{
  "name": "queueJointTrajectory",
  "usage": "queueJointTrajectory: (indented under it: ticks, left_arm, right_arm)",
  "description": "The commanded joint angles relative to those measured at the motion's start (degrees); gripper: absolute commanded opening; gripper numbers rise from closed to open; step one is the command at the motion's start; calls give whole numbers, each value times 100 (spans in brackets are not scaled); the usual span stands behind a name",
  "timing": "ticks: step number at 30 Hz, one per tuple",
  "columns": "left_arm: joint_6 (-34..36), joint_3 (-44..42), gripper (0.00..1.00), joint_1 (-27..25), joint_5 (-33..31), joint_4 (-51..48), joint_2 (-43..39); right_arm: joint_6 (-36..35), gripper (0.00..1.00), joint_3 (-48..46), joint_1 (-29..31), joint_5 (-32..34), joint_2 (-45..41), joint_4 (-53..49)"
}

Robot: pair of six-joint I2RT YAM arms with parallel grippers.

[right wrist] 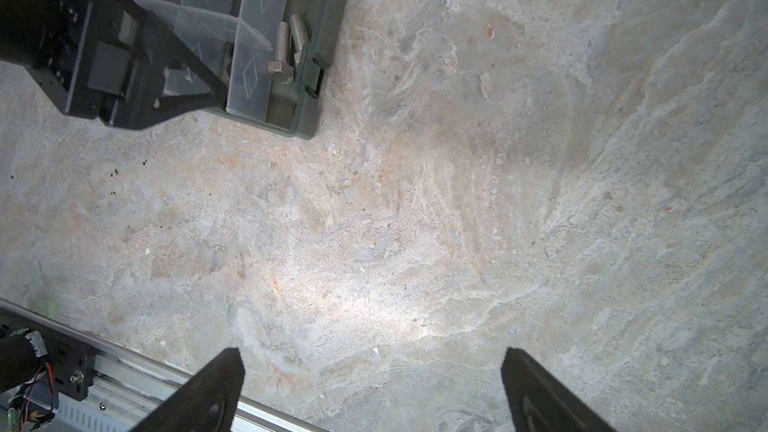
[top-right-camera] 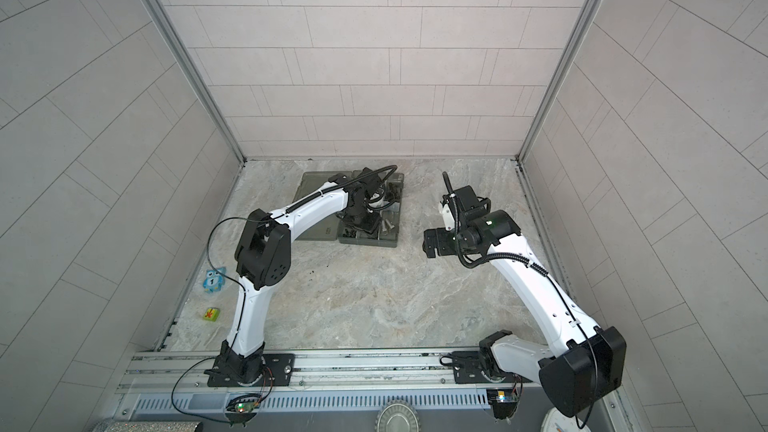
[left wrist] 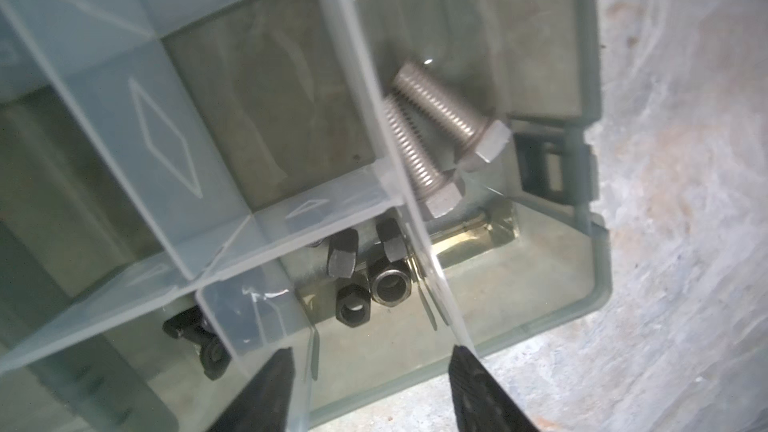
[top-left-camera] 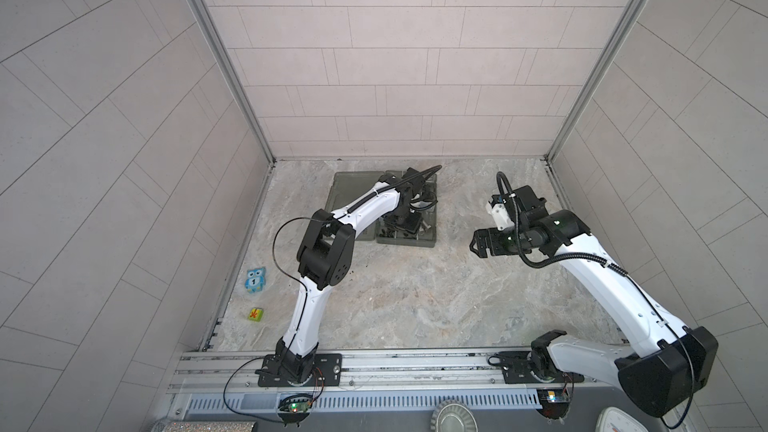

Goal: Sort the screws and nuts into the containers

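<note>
The smoky grey organizer box (top-left-camera: 428, 241) (top-right-camera: 392, 238) lies at the back of the table, its flat lid (top-left-camera: 345, 184) folded out to the left. My left gripper (left wrist: 374, 353) (top-left-camera: 405, 226) hangs open over a near-edge container, with nothing between its fingers. In that container lie four black nuts (left wrist: 365, 276). Two silver screws (left wrist: 440, 126) (right wrist: 283, 47) rest in the neighbouring container. Dark pieces (left wrist: 203, 338) show through a divider, too blurred to name. My right gripper (right wrist: 372, 353) (top-left-camera: 478, 245) stands open over bare table, right of the box.
A blue owl toy (top-left-camera: 254, 280) and a green cube (top-left-camera: 256, 314) sit near the left wall. Small dark specks (top-left-camera: 361, 295) dot the marble table. The arm-base rail (top-left-camera: 415, 361) runs along the front, with a fluted tin (top-left-camera: 454, 419) and a scale (top-left-camera: 619, 421) beyond.
</note>
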Motion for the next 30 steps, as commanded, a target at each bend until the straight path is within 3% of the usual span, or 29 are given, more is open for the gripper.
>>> queueJointTrajectory:
  ticks: [1, 3, 8, 12, 14, 16, 20, 25, 30]
  left_arm:
    - [22, 58, 85, 80, -163, -62, -137]
    - [13, -65, 100, 117, -182, 112, -364]
    - [-122, -699, 100, 415, -363, 842, -1396]
    - [-293, -1351, 100, 981, -150, 1561, -2436]
    - [-299, -1675, 100, 1220, -339, 1804, -2910]
    - [-253, -2081, 100, 1453, -1009, 1993, -3350]
    - [49, -2883, 100, 2248, -1098, 2229, -3936]
    - [-93, -4362, 100, 3376, -1060, 3133, -4680]
    - [2, -5336, 98, 3629, -1411, 3999, -4749]
  right_arm:
    - [-116, 99, 139, -37, 83, 118, 57]
    - [-143, 99, 164, -41, 79, 173, 127]
    - [-116, 99, 63, -96, 330, 224, 493]
    - [-96, 99, -111, -205, 499, 220, 919]
    - [-165, 99, -237, -263, 632, 231, 1159]
    - [-280, 99, -407, -303, 960, 246, 1449]
    - [-577, 100, -897, -348, 1883, 143, 2214]
    - [-1351, 100, -2410, -398, 3117, -437, 4718]
    - [-1939, 100, -3128, -581, 4005, -182, 6206]
